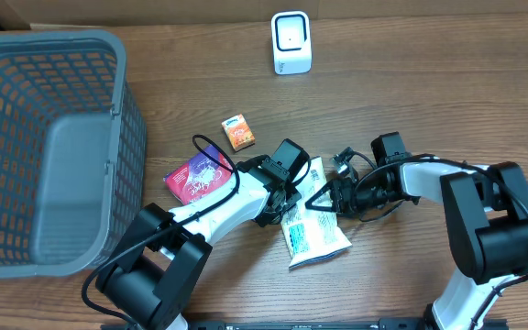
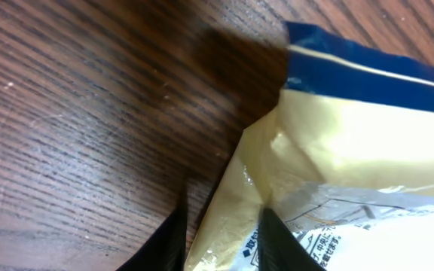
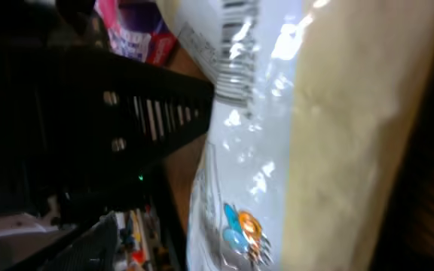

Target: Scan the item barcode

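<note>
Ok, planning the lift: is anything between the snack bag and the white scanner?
Nothing visible. Only bare table lies between the snack bag and the scanner; the orange box sits off to the side.

A wooden table with dark, streaky grain fills the overhead view, and the left wrist view shows that grain up close, with fine scratches. On the left of the overhead view stands a grey plastic basket with latticed walls, a rounded rim and a plain solid floor; nothing can be seen inside it. Near the middle of the table lies a small orange box, flat and turned slightly askew, well apart from the basket. Just below and to the left of the box, and apart from it, lies a pink packet with white swirling print, tilted, between the box and the basket's lower corner; its print cannot be read
</note>
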You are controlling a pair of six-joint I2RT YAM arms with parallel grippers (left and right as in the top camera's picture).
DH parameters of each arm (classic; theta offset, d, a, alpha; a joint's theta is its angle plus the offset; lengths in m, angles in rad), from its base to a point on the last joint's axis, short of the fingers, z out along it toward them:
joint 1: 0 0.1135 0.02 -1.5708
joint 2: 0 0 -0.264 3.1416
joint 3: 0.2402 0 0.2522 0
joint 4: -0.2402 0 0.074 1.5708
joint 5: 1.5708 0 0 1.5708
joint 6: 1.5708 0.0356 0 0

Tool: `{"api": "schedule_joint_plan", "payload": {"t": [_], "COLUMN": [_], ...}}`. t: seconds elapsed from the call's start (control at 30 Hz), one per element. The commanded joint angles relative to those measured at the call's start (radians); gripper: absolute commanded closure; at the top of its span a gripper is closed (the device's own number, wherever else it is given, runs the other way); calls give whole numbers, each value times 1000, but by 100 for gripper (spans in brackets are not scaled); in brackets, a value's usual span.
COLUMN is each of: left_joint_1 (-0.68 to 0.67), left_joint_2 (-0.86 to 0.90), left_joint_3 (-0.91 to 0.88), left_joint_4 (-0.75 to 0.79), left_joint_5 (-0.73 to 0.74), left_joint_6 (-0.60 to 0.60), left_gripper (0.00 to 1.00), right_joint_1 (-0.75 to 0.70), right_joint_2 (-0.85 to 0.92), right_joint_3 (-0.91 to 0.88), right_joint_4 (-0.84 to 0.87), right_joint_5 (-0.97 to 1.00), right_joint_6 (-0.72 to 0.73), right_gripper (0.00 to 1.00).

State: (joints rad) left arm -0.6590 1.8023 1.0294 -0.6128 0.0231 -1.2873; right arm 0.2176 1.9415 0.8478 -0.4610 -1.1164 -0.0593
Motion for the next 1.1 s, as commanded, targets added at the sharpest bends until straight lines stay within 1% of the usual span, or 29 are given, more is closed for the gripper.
{"api": "schedule_joint_plan", "payload": {"t": [0.0,0.03,0.07,0.1,0.13,0.23,0.4,0.5,0.6,0.63,0.67,0.7,0.73,0.8,0.87,1.0,1.03,1.07], "left_joint_1": [-2,-2,-2,-2,-2,-2,-2,-1,-2,-2,-2,-2,-2,-2,-2,-2,-2,-2], "left_joint_2": [34,34,34,34,34,34,34,34,34,34,34,34,34,34,34,34,34,34], "left_joint_3": [-8,-8,-8,-8,-8,-8,-6,-6,-6,-6,-5,-5,-5,-6,-6,-6,-6,-6], "left_joint_4": [-13,-14,-13,-14,-13,-14,-13,-13,-8,-6,-6,-5,-3,6,16,20,20,22], "left_joint_5": [23,23,23,23,23,23,22,22,23,23,23,22,22,21,22,22,22,22], "left_joint_6": [8,8,8,8,8,9,9,9,8,8,8,8,8,8,8,8,8,8], "left_gripper": [70,68,66,65,64,64,70,75,75,71,61,56,53,50,51,51,51,51], "right_joint_1": [30,31,31,31,31,30,27,26,17,16,16,16,16,17,17,17,17,17], "right_joint_2": [34,34,34,34,34,34,29,2,-43,-65,-76,-86,-91,-92,-92,-92,-92,-92], "right_joint_3": [-46,-47,-50,-52,-55,-56,-54,-48,-16,14,37,65,94,150,190,207,206,206], "right_joint_4": [13,9,7,7,8,3,-4,-5,-13,-42,-66,-94,-121,-176,-231,-257,-260,-272], "right_joint_5": [128,128,128,128,128,128,128,130,197,269,321,378,428,477,487,487,487,487], "right_joint_6": [117,116,116,115,111,95,82,38,30,29,29,28,19,-44,-114,-177,-177,-177], "right_gripper": [48,70,86,96,96,96,96,96,96,96,96,96,96,96,96,96,93,51]}}
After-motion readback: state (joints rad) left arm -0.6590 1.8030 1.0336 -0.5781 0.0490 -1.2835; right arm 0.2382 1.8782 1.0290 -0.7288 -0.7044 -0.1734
